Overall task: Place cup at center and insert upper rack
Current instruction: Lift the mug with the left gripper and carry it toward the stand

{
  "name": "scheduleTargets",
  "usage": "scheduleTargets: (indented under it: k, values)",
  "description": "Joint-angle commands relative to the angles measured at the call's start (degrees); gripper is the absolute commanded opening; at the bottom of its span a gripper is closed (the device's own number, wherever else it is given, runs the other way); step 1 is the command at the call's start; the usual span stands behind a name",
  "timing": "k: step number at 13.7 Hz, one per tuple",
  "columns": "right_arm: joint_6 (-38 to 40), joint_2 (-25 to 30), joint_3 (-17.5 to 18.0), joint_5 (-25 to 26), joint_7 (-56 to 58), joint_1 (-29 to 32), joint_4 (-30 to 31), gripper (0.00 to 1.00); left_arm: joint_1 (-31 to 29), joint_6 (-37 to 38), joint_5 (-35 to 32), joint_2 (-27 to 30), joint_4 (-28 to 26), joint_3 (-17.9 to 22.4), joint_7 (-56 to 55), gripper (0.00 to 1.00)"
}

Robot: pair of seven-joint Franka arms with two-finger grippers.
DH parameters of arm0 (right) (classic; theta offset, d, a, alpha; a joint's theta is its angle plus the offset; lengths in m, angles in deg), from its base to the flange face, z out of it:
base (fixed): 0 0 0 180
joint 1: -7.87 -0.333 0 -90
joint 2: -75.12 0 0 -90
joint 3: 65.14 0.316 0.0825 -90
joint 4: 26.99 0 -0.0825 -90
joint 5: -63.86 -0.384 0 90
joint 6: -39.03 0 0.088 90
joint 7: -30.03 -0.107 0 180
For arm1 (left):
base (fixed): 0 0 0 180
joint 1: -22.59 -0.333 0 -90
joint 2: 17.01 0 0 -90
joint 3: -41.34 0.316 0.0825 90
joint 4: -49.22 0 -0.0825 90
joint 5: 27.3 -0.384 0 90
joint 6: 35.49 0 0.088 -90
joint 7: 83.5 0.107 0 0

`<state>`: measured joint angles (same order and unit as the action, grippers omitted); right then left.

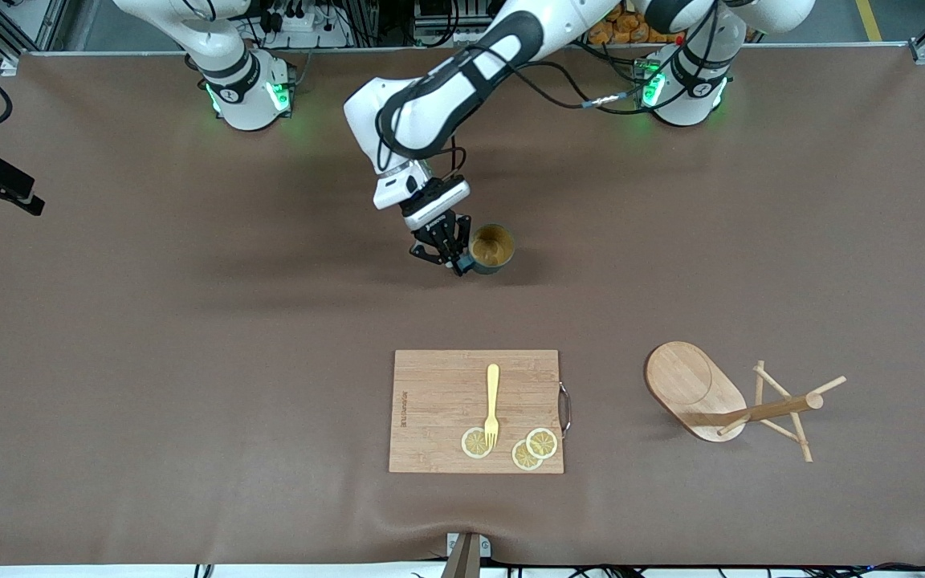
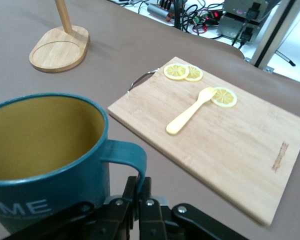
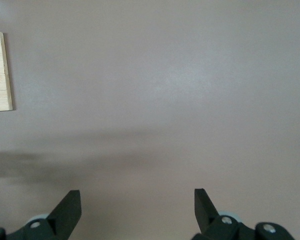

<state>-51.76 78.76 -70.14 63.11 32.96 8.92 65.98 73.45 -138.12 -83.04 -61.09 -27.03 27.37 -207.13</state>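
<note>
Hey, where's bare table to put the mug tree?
Bare between the cup, which the left end effector grips by its handle, and the cutting board; also between board and mug tree. The board carries a fork and lemon slices.

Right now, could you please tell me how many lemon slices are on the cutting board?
3, all on the cutting board: one under the fork tines, two overlapping beside it.

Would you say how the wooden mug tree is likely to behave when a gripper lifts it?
The mug tree stands upright; its flat oval base probably outweighs the post, so it may stay base-down. It looks rigid, though its thin pegs seem fragile. The round post may slip between fingers.
</note>
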Motion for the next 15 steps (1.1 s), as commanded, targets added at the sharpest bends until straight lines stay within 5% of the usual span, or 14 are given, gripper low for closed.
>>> scheduleTargets:
  k: [1,15]
  values:
    - [0.5,-0.2,0.5,0.8,0.2,0.7,-0.5,1.00,-5.0,-2.0,5.5,6.5,-1.5,-1.5,5.3,0.00]
    - [1.0,-0.2,0.5,0.9,0.2,0.6,-0.5,1.00,-24.8,-2.2,34.4,22.6,-5.1,-1.5,34.7,0.00]
